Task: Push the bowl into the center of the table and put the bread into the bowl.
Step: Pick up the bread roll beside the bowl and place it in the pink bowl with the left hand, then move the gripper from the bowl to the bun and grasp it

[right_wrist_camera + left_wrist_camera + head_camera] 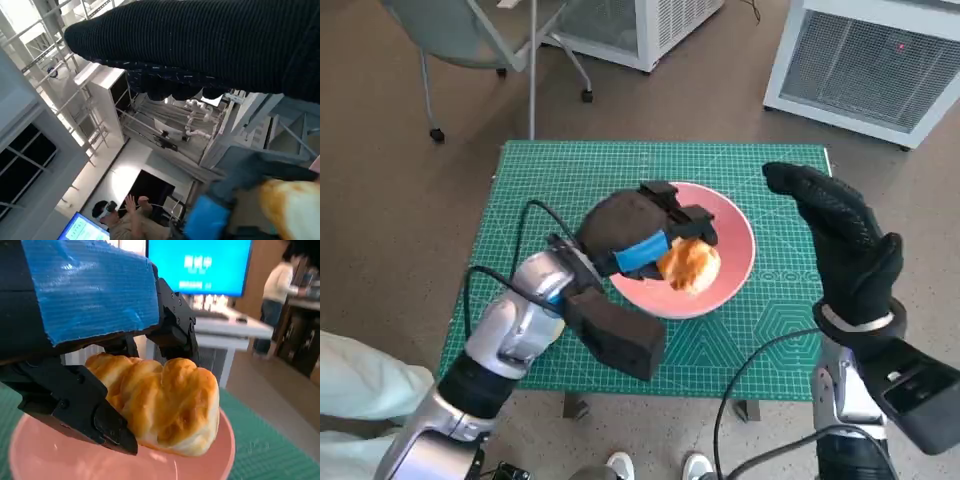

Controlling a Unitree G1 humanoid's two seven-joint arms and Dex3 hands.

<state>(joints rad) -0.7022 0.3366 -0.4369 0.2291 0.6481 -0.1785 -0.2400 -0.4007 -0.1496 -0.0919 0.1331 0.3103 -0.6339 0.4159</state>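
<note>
A pink bowl (pixel 732 246) sits near the middle of the green mat. My left hand (pixel 650 232) hangs over it and grips a golden bread roll (pixel 689 265) just above the bowl's inside. In the left wrist view the black fingers (pixel 75 405) clamp the bread (pixel 165 410) from both sides, with the bowl's rim (pixel 227 450) below it. My right hand (pixel 840 240) is raised beside the bowl's right edge, fingers spread, holding nothing. In the right wrist view the glove (pixel 210 45) spans the picture and the bread (pixel 295 205) shows at one corner.
The green cutting mat (pixel 560 170) covers the small table. A chair (pixel 490 40) stands beyond the far left corner and white cabinets (pixel 870 60) beyond the far right. A person (pixel 125 220) sits by a screen in the right wrist view. Shoes (pixel 620 465) show near the front edge.
</note>
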